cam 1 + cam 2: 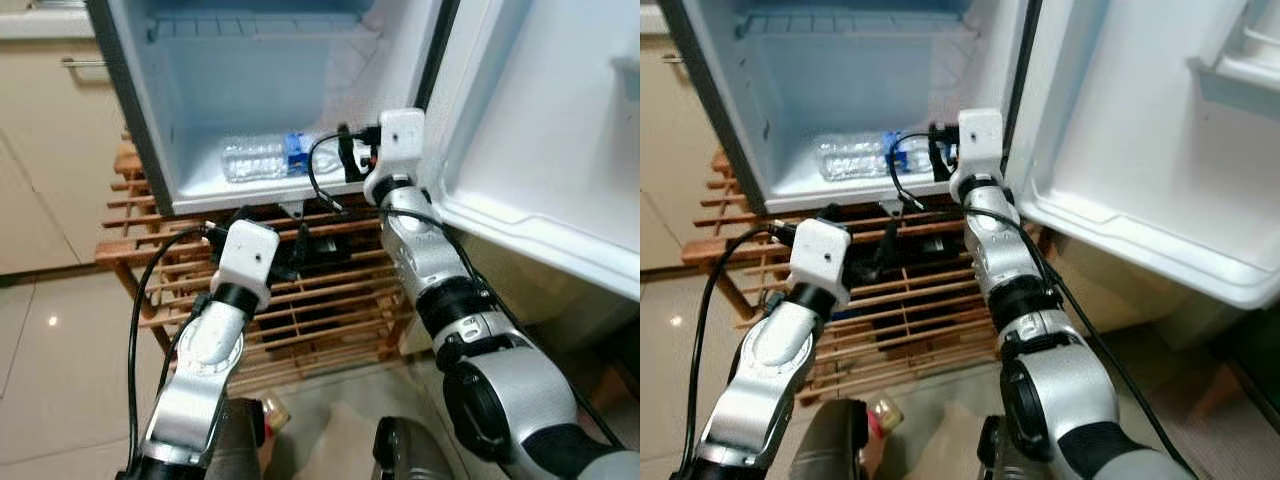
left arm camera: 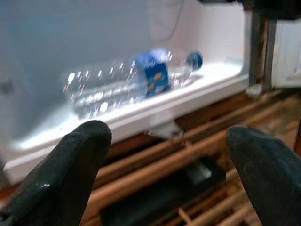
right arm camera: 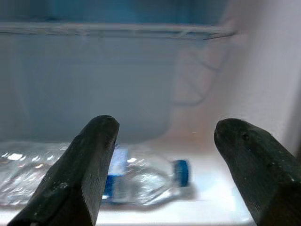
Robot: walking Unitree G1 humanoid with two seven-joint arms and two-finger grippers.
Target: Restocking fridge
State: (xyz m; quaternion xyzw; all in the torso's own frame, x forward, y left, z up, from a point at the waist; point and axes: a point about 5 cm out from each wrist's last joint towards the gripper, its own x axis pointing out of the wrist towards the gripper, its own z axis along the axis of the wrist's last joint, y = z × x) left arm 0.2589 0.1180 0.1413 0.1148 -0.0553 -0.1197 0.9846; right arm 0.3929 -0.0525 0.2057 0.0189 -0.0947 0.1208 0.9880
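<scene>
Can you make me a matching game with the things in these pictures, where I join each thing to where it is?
Things:
1. water bottle
2. wooden rack
3. right end effector
4. left end effector

Places:
A. under the fridge, holding it up
B. lying on its side on the fridge floor
C. low down in front of the rack, fingers apart
D. at the fridge's front edge, next to the bottle's cap end

Pairs: 1-B, 2-A, 3-D, 4-C

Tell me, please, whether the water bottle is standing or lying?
Lying: the water bottle rests on its side on the fridge floor, cap toward the right hand.
</scene>
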